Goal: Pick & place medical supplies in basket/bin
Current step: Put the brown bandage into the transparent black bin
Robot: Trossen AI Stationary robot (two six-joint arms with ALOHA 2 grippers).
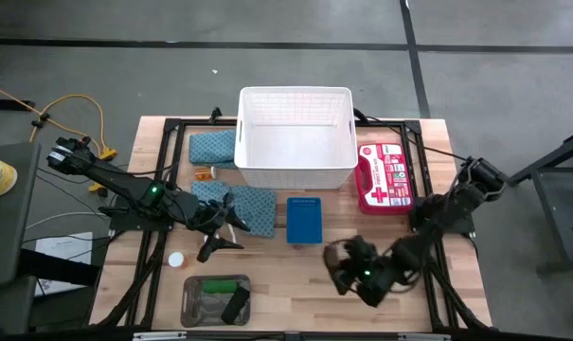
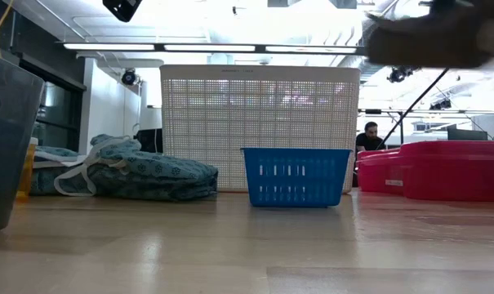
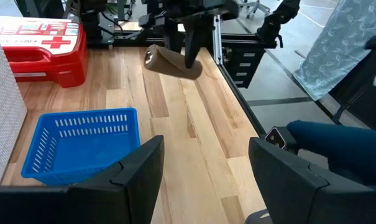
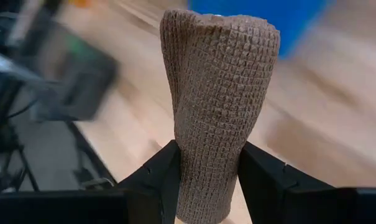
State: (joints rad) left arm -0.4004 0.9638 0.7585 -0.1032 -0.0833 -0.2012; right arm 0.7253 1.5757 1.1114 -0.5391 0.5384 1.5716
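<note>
Blue bin (image 1: 304, 220) beside white basket (image 1: 295, 138)

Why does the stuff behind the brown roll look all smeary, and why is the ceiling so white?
In the right wrist view the brown roll sits sharp between the jaws of the right gripper, while the wood and blue shape behind it are blurred. In the low view the ceiling lights glare to white, and a dark arm at the top is a blurry smear.

From the low view the right gripper (image 2: 442, 37) is only a dark blur cut off at the top edge, the white basket (image 2: 260, 122) hides most of what sits behind it, and the brown roll (image 4: 219, 106) blocks part of the ceiling.
</note>
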